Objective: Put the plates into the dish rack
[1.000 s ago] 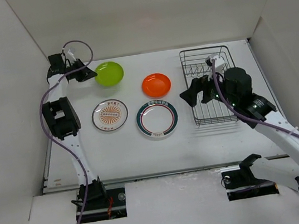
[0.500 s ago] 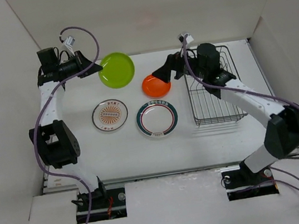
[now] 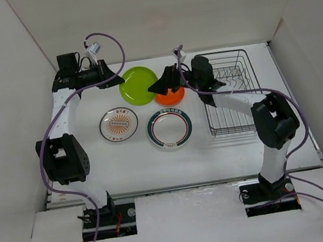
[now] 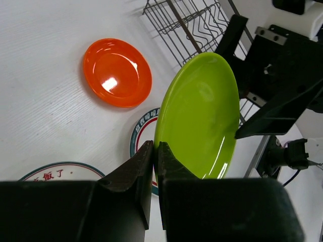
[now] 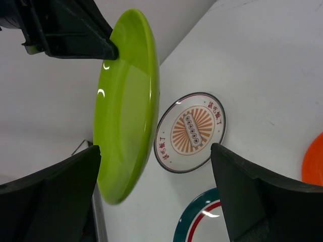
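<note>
My left gripper [image 3: 111,78] is shut on the rim of the lime green plate [image 3: 138,85] and holds it tilted on edge above the table; its grip shows in the left wrist view [image 4: 155,151] on the plate [image 4: 202,116]. My right gripper [image 3: 159,86] is open, its jaws wide on either side of the plate's free rim [image 5: 126,106], not touching. The orange plate [image 3: 171,97] lies under it. The sunburst plate [image 3: 118,124] and the teal-rimmed plate [image 3: 170,129] lie flat. The black wire dish rack [image 3: 230,92] stands at the right with no plates in it.
White walls enclose the table on the left, back and right. The right arm stretches across the rack's left edge. Cables loop above the left wrist [image 3: 101,42].
My left gripper lifted the green plate off the table and carried it right. My right arm swung left from the rack to the plate's far rim.
</note>
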